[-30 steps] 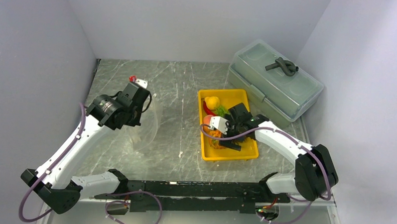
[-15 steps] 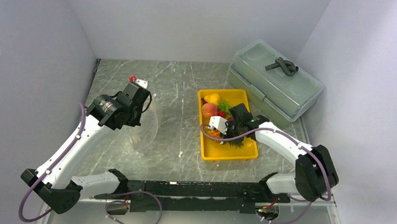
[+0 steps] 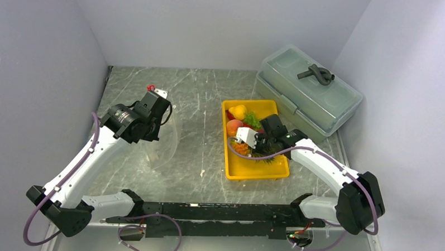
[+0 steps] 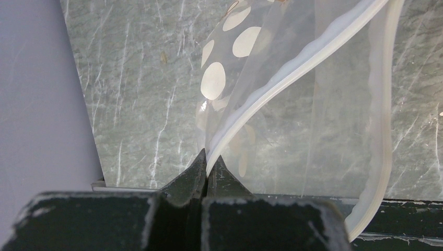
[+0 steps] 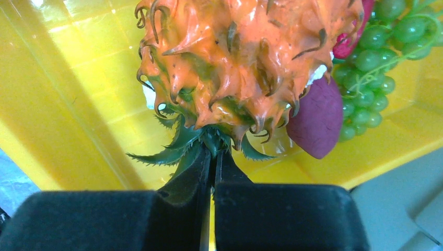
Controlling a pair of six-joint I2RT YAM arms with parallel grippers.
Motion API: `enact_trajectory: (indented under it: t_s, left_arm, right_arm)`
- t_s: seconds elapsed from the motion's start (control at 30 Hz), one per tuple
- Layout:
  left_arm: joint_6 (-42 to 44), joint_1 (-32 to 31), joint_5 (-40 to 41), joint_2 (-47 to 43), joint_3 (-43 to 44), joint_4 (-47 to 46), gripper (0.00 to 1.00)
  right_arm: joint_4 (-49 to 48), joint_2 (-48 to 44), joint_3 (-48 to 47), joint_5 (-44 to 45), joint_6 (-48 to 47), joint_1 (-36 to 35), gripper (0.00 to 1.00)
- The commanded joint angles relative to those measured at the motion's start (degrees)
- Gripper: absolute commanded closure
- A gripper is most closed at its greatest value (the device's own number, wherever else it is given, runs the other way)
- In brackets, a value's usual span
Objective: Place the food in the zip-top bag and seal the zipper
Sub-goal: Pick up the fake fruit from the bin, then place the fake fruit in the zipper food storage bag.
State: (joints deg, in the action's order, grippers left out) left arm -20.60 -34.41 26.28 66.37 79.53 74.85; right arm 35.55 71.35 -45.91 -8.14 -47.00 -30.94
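Observation:
The clear dotted zip-top bag (image 3: pixel 163 146) hangs open over the left of the table, its whitish zipper (image 4: pixel 292 68) curving away from my left gripper (image 4: pixel 208 157), which is shut on one mouth edge (image 3: pixel 156 109). In the yellow tray (image 3: pixel 258 167) lies the food: orange pineapple (image 5: pixel 235 57) (image 3: pixel 240 148), green grape bunch (image 5: pixel 376 63), red chili pepper (image 5: pixel 316 117), orange round fruit (image 3: pixel 234 127) and yellow lemon (image 3: pixel 240 111). My right gripper (image 5: pixel 213 157) (image 3: pixel 262 143) is shut on the pineapple's green crown.
A big grey-green lidded box (image 3: pixel 308 92) with a dark handle stands at the back right, close behind the tray. Grey walls close in the left, back and right. The arms' black base rail (image 3: pixel 217 214) runs along the near edge.
My right gripper has shut on the pineapple's crown and shifted slightly toward the right in the tray. The left arm and bag have barely moved.

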Motion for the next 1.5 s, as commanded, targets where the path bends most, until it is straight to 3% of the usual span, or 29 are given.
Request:
enact_trajectory:
  t_s: [0.0, 0.5, 0.97, 1.47]
  left_arm:
    - [0.12, 0.14, -0.1, -0.24, 1.77, 0.25, 1.0]
    - [-0.52, 0.14, -0.17, 2.41, 3.57, 0.41, 1.0]
    - [-2.14, 0.14, -3.37, 5.58, 4.32, -1.06, 1.0]
    - [-4.39, 0.18, -5.86, 7.59, 4.38, -2.62, 1.0]
  right_arm:
    - [1.7, -2.96, -5.19, 1.03, -0.69, 0.18, 1.0]
    - [7.74, -6.04, -15.37, -3.67, 5.09, -0.89, 1.0]
    - [8.13, -7.45, -22.75, -8.1, 16.86, -14.43, 1.0]
    - [8.9, -2.57, -32.0, -17.19, 32.91, -20.7, 1.0]
